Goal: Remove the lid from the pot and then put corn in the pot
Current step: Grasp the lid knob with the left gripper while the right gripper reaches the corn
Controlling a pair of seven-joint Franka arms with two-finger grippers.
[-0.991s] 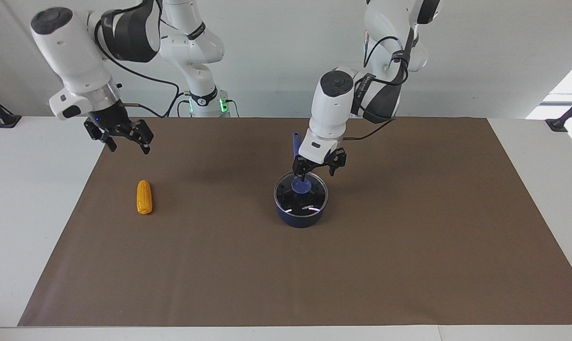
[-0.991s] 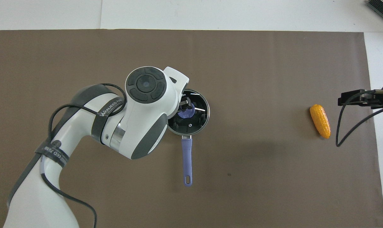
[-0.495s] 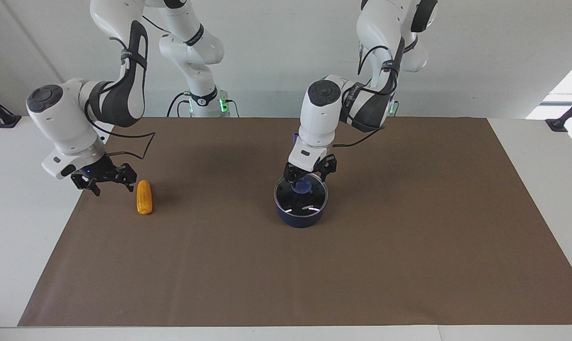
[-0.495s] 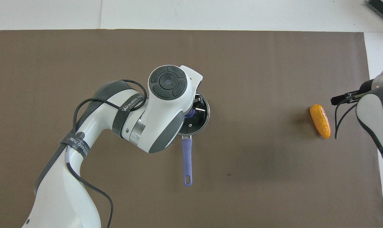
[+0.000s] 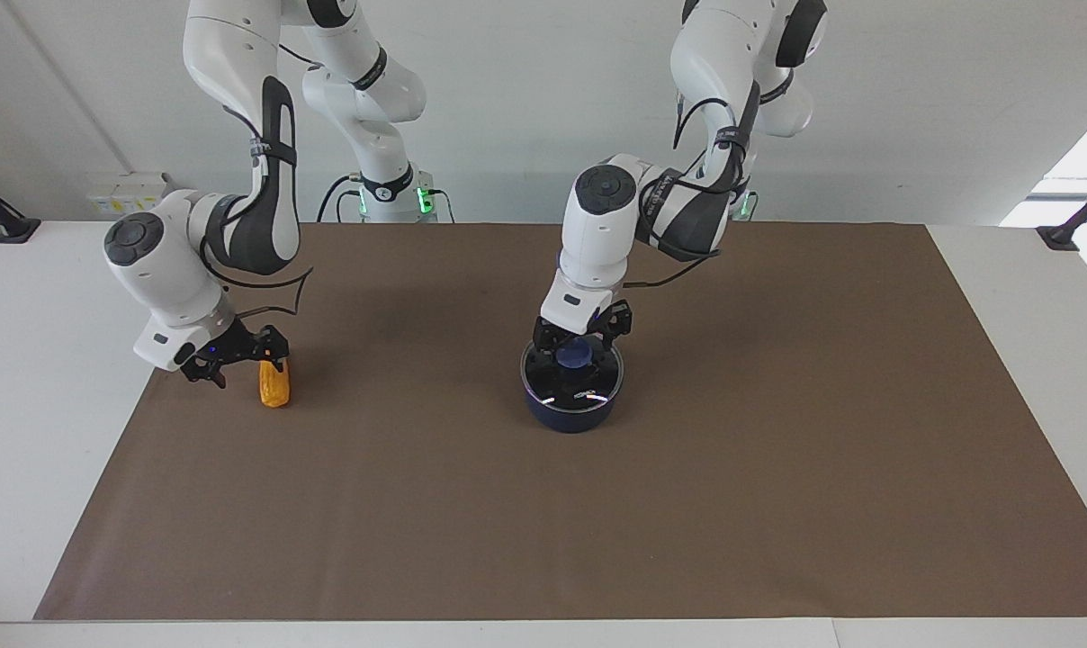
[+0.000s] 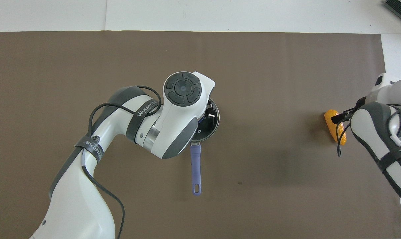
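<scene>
Brown-matted desk. Left gripper jaws open astride lid knob on pot; we judge next: close, lift. Right gripper jaws open at corn.

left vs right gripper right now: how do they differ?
The left gripper is down at the lid, fingers astride its blue knob; the right gripper is low at the corn, over the end of it farther from the robots.
The left works at the table's middle, on the pot; the right at its own arm's end.
Shared: both point downward with fingers spread, and neither has lifted anything.
</scene>
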